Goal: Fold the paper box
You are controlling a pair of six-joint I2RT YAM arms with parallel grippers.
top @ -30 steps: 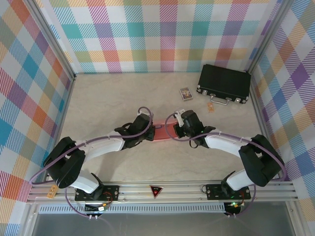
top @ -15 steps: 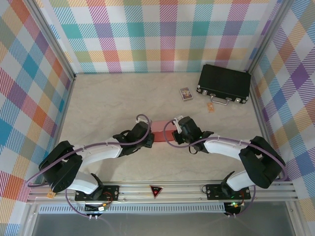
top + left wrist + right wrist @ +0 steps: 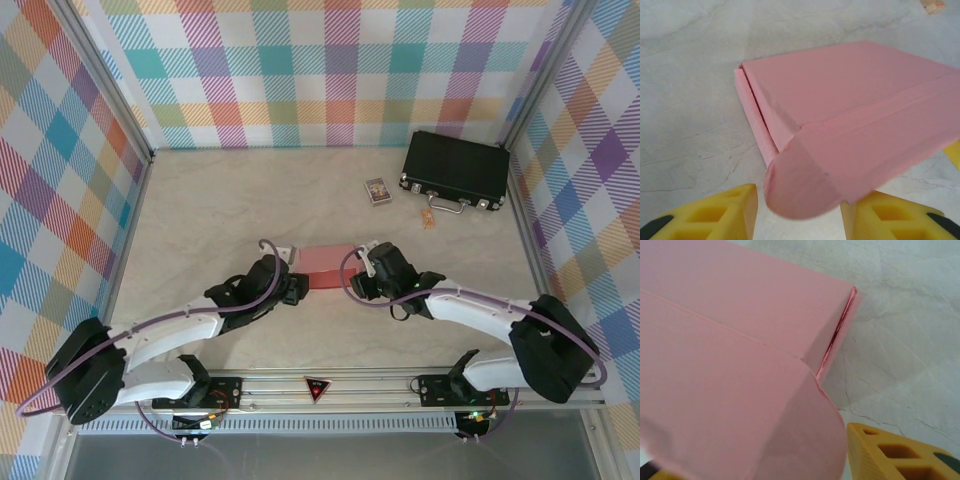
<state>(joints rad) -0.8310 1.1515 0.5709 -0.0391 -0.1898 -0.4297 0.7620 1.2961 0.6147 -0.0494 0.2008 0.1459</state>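
Pink cardboard, folded up into a low flat box: the paper box (image 3: 328, 262) lies on the bench (image 3: 220, 210), midway between the left and right edges and in the near half. Both arms reach in low from the near edge. The left gripper (image 3: 296, 290) is at the box's left end and the right gripper (image 3: 362, 272) at its right end, so the box sits between them.

On the left wrist camera, the yellow fingers (image 3: 715, 215) are spread. A rounded flap pokes out between them, with a sliver of bench showing on one side, so the jaws are apart and not pinching.

Over on the right wrist camera, one yellow finger (image 3: 895, 455) sits just beside another rounded flap. Only a scrap of its partner shows at the opposite lower corner. These jaws are wide apart too, flanking the flap. A seam gapes slightly along the box's side there.

Up at the far right corner lies a black case (image 3: 457, 170), with a small printed card (image 3: 377, 190) just to its left.
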